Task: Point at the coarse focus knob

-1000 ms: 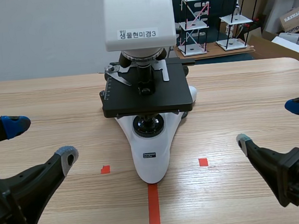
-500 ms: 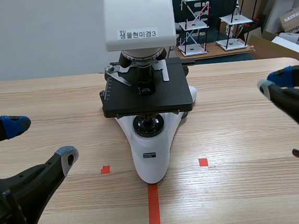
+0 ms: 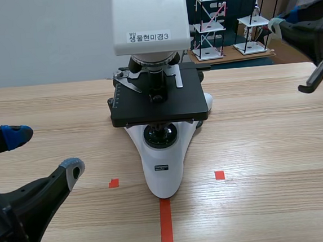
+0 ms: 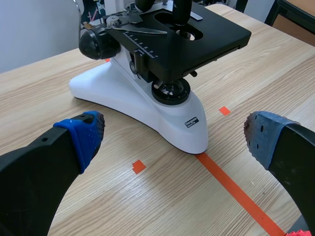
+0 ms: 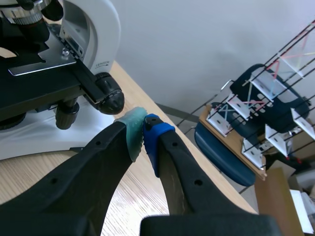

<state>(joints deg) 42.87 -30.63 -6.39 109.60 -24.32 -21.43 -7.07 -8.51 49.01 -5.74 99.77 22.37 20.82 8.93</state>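
Coarse focus knob (image 5: 109, 96) juts sideways from microscope (image 3: 157, 99), axis level. Right wrist view alone shows right tool (image 5: 142, 129) pressed together, knob ahead; left tool (image 3: 44, 149) spread.

White microscope base (image 3: 163, 174): smooth, glossy. Flat black stage (image 3: 160, 107): matt, metal look. Round black coarse focus knob (image 5: 110, 98): glossy plastic. Pale wooden bench (image 3: 265, 140): visible grain, satin sheen. Left claw (image 4: 174, 136) pads (image 4: 83, 133): blue, dotted, rubbery.

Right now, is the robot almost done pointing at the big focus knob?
Done: the right pincer is shut into a pointer. In hand: it hangs raised beside the microscope, tips aimed toward the coarse focus knob, a gap showing. Left: close that gap. The left pincer is open.
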